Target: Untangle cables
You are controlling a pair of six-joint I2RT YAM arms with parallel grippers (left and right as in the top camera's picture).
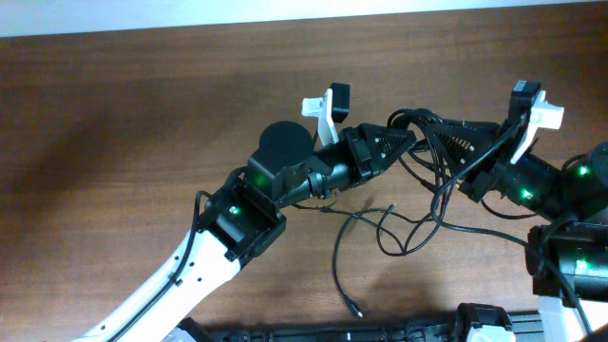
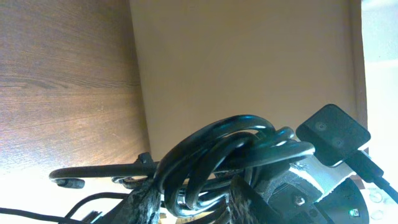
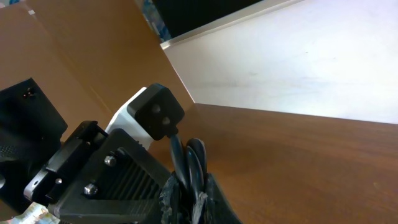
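The cables (image 1: 426, 125) are thin black cords, bunched in loops between my two grippers at the middle right of the table. My left gripper (image 1: 404, 142) reaches in from the left. In the left wrist view, its fingers (image 2: 149, 200) are closing around several loops of cable (image 2: 217, 146) that fill the left gripper (image 2: 196, 199). From the right, my right gripper (image 1: 454, 152) meets the same bunch. The right gripper (image 3: 193, 186) is shut tight on a few cable (image 3: 189, 155) strands standing up between its pads. Loose cord (image 1: 389, 228) trails down to a plug end (image 1: 357, 312).
The brown wooden table (image 1: 123, 114) stretches to the left. The two wrists stand very close together, each camera housing (image 2: 329, 134) showing in the other's view. A black rail (image 1: 380, 332) runs along the near edge. The right arm's base (image 1: 570, 256) sits at the right.
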